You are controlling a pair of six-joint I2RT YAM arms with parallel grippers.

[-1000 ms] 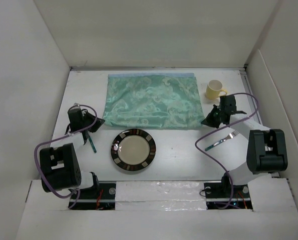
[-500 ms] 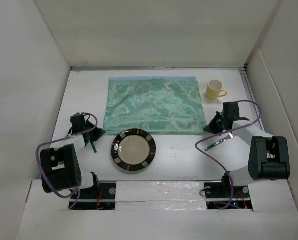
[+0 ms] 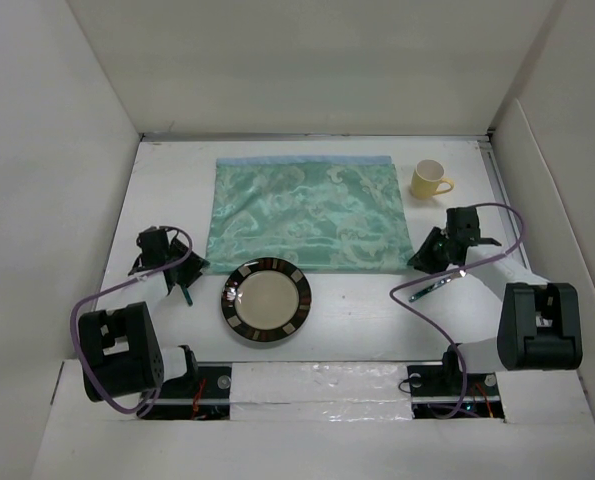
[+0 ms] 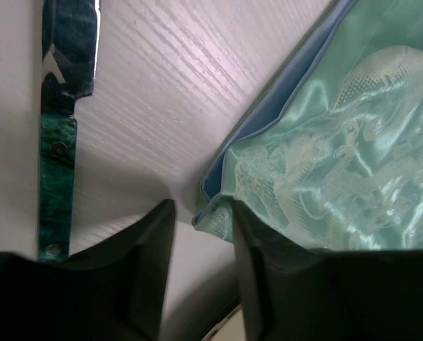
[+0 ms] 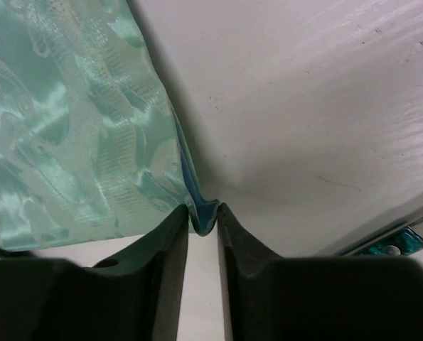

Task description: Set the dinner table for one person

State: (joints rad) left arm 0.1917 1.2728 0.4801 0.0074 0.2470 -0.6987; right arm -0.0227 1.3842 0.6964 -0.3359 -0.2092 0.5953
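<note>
We are opening our fingers around the teal-green placemat's two near corners, one in each hand. The right hand (image 5: 202,212) is only slightly open: its two fingers are almost meeting, and the mat's corner, with its blue underside showing, is standing up in a small fold between the tips. The left hand (image 4: 202,213) is set narrow, and the mat's other near corner is curling up between its fingertips, the blue edge turned outward. From there the mat is spreading flat across the white bench (image 3: 357,310), away from both hands toward the far wall.

A knife (image 4: 58,170) with a mottled green handle is lying flat on the bench just beside the left hand, apart from the mat. A dark-rimmed plate (image 3: 267,300) with a cream centre is sitting between the two hands, closer to the left one, and its far rim is meeting the mat's near edge. A fork (image 3: 432,288) with a green handle is lying just on the near side of the right hand, partly crossed by the arm's purple cable. A yellow mug (image 3: 429,179) is standing upright beyond the right hand, just off the mat's far corner.
</note>
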